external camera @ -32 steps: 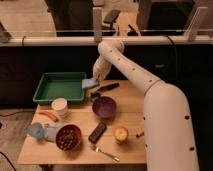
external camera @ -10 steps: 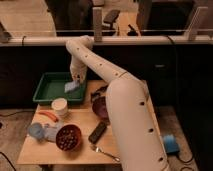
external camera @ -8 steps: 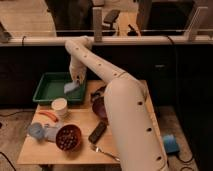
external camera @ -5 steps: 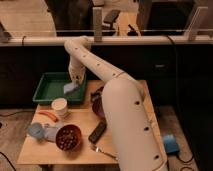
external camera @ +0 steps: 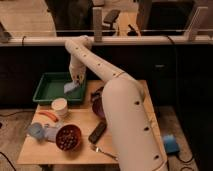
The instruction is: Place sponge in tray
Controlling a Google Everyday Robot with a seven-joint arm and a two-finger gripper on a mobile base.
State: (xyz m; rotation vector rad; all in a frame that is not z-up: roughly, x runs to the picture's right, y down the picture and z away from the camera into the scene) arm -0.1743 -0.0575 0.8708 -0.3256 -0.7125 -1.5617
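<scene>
The green tray (external camera: 47,87) sits at the table's back left. A small light-blue sponge (external camera: 70,88) is at the tray's right side, right under my gripper (external camera: 76,80). The gripper hangs over the tray's right end, its tip at the sponge. The sponge is still held. My white arm reaches from the lower right across the table to the tray.
A white cup (external camera: 60,107) stands just in front of the tray. An orange carrot-like thing (external camera: 47,115), a light-blue cup (external camera: 36,131), a bowl of dark fruit (external camera: 68,137), a black remote (external camera: 97,132), a fork (external camera: 102,151) and a purple bowl (external camera: 98,105) lie on the table.
The gripper with the sponge moved from the tray's right edge leftward over the tray, then stayed nearly still in the last second, dropping slightly.
</scene>
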